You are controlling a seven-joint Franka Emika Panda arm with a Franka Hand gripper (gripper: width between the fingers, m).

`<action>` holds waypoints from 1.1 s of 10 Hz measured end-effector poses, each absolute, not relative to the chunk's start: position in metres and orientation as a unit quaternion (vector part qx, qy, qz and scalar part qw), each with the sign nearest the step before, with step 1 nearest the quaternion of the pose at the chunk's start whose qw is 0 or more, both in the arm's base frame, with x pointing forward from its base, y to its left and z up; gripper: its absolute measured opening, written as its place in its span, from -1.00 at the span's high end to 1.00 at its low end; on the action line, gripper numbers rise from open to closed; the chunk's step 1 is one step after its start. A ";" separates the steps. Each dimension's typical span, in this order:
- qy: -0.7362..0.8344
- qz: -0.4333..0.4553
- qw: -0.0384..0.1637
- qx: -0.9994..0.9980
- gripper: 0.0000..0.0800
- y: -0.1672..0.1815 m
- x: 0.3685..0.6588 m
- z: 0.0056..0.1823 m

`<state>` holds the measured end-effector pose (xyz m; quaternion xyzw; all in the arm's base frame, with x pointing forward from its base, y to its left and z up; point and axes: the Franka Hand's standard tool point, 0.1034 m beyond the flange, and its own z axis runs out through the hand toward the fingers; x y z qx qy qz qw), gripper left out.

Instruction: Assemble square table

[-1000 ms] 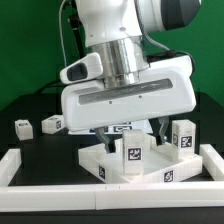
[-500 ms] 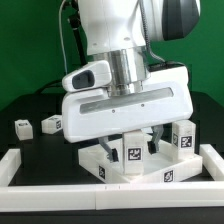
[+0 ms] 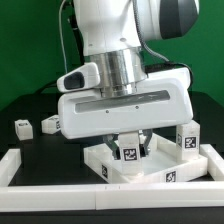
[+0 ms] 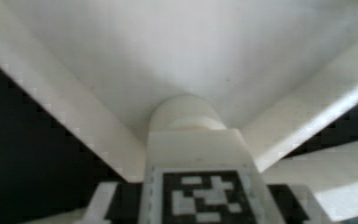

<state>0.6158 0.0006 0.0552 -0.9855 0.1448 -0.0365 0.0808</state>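
The square tabletop (image 3: 150, 170) lies flat at the front centre, a tag on its front side. My gripper (image 3: 130, 147) is shut on a small white tagged leg (image 3: 130, 153) and holds it upright at the slab's near corner. In the wrist view the leg (image 4: 201, 150) sits between my fingers (image 4: 126, 200), its tag facing the camera, with the slab (image 4: 194, 50) right behind it. Another leg (image 3: 187, 138) stands at the slab's far right corner. Two more legs (image 3: 21, 127) (image 3: 50, 123) lie on the black table at the exterior view's left.
White border rails (image 3: 18, 165) run along the front and both sides of the work area. My arm's wide white wrist body (image 3: 125, 105) hides the middle and back of the table.
My gripper has come down around the leg and shifted a little toward the exterior view's left. The leg is still standing in the slab.
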 end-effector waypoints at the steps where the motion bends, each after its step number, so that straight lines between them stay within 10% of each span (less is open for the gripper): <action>1: 0.225 -0.031 0.083 -0.970 0.34 0.003 0.617 0.055; 11: 0.586 0.000 0.108 -0.803 0.11 0.006 0.614 0.055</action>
